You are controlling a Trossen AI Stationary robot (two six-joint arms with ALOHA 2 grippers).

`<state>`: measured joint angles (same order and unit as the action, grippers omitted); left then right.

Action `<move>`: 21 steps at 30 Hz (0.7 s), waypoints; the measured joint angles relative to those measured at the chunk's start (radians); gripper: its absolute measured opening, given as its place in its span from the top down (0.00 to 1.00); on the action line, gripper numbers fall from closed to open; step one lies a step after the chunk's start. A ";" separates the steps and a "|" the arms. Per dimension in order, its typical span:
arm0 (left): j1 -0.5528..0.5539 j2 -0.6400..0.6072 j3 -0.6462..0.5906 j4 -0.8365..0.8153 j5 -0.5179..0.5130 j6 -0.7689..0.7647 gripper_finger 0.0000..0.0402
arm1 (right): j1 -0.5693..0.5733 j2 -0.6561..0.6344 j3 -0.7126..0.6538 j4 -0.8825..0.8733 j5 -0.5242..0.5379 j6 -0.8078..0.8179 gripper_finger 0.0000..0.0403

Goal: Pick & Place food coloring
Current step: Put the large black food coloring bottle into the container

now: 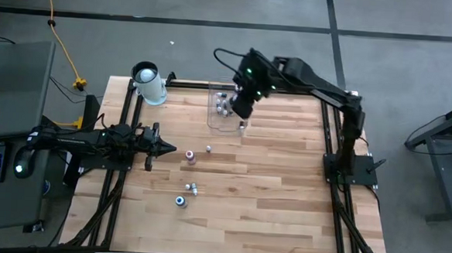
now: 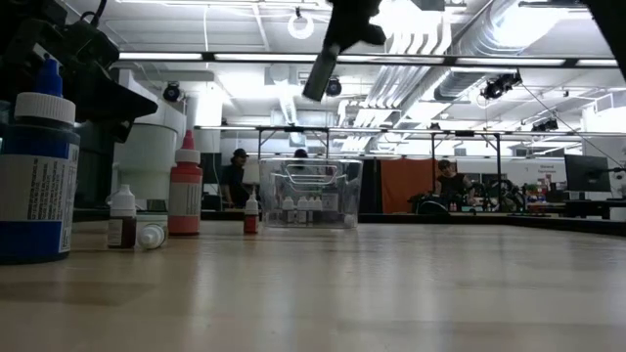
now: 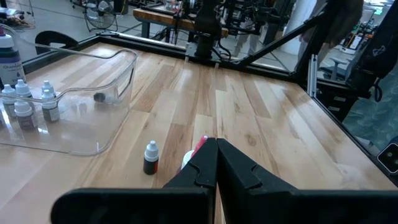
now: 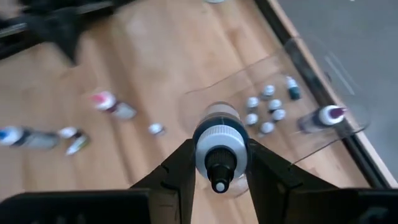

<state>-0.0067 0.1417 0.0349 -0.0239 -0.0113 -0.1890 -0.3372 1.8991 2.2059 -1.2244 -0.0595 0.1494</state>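
While the right gripper [image 4: 219, 163] hung over the clear bin [image 1: 213, 120] at the wooden surface's [image 1: 283, 215] far edge, its jaws clamped a food coloring bottle [image 4: 218, 144]. More bottles stood inside; others lay mid-surface. Left gripper [image 1: 165, 148], jaws closed & empty, rested nr the pink bottle [image 1: 190, 156].

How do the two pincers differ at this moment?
The right pincer is closed on a bottle, while the left pincer is shut on nothing. The right pincer hangs above the clear bin at the far side of the table; the left pincer lies low near the table's left edge, pointing toward a pink bottle. Both are dark, with two fingers.
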 joint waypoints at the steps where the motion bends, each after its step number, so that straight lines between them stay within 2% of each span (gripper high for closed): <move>1: 0.000 0.000 0.000 0.000 0.000 0.000 1.00 | -0.019 0.018 0.000 0.009 0.000 0.003 0.73; 9: 0.000 0.000 0.000 0.000 0.000 0.000 1.00 | -0.123 0.138 -0.003 0.015 0.038 0.083 0.73; 17: 0.000 0.000 0.000 0.000 0.000 0.000 1.00 | -0.152 0.198 -0.064 0.026 0.033 0.179 0.73; 21: 0.000 0.000 0.000 -0.001 0.000 0.000 1.00 | -0.159 0.200 -0.124 0.089 0.055 0.234 0.73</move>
<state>-0.0067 0.1416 0.0349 -0.0246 -0.0113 -0.1890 -0.4961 2.0995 2.0824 -1.1359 -0.0042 0.3834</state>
